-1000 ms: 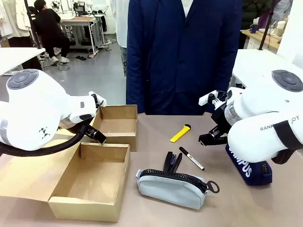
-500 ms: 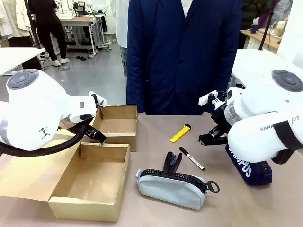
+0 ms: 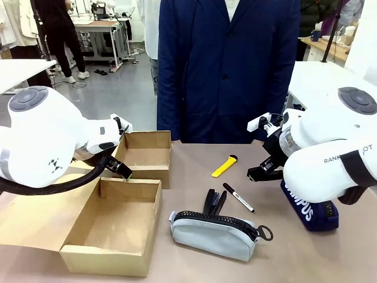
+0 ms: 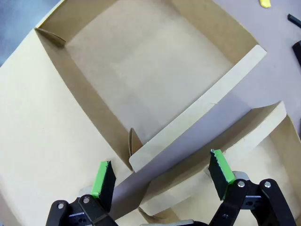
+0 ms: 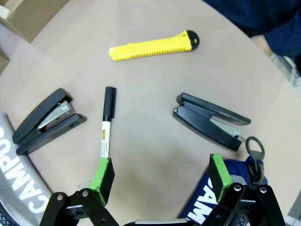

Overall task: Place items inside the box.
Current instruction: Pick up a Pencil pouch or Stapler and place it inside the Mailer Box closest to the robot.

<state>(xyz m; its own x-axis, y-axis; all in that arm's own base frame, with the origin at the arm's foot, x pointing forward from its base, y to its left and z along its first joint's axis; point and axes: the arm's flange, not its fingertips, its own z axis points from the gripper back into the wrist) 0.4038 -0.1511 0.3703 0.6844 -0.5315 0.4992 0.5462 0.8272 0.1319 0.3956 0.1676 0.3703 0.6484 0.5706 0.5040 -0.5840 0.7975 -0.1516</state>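
Observation:
The cardboard box (image 3: 112, 219) lies open at the front left with its lid flap out to the left and a second open box behind it. My left gripper (image 3: 121, 168) hovers open over the box's inner walls (image 4: 197, 113), nothing between its pads (image 4: 103, 178). On the table lie a yellow utility knife (image 3: 224, 166) (image 5: 155, 45), a black marker (image 3: 238, 197) (image 5: 107, 122), a black stapler (image 3: 215, 202) (image 5: 47, 121), a pale grey-blue case (image 3: 215, 233) and a navy pouch (image 3: 309, 207) (image 5: 211, 205). My right gripper (image 3: 262, 173) (image 5: 160, 179) hangs open above the marker's near end, holding nothing.
A second black stapler (image 5: 209, 120) lies near the navy pouch in the right wrist view. A person in a dark blue coat (image 3: 230, 65) stands at the far edge. Bare table surface (image 3: 194, 159) lies between the box and the knife.

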